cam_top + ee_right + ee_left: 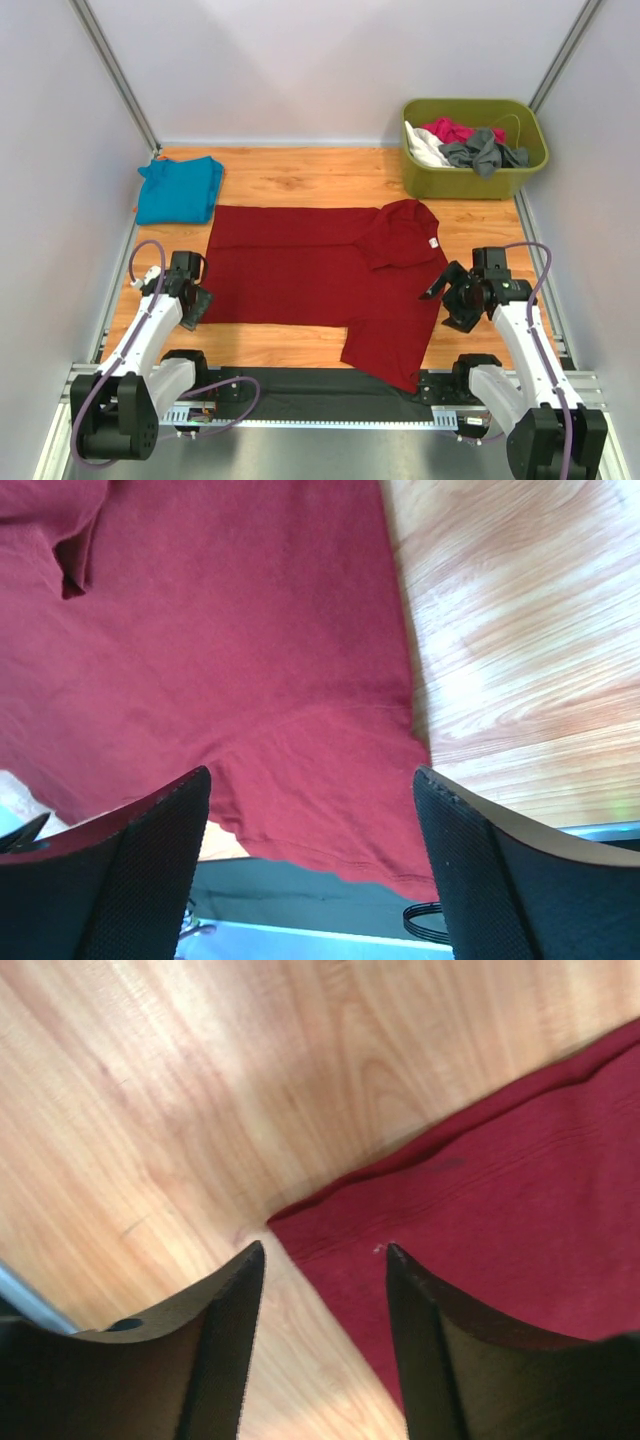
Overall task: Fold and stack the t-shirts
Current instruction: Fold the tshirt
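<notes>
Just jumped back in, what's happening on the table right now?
Both arms are at the dark red t-shirt spread on the wooden table. The left end effector is open over its near-left corner; the right end effector is open over its right edge. Neither grips cloth yet. The teal-blue t-shirt lies folded at the far left. A green bin holds other garments.

White arms — black joints; lilac cables; textured black gripper fingers.
</notes>
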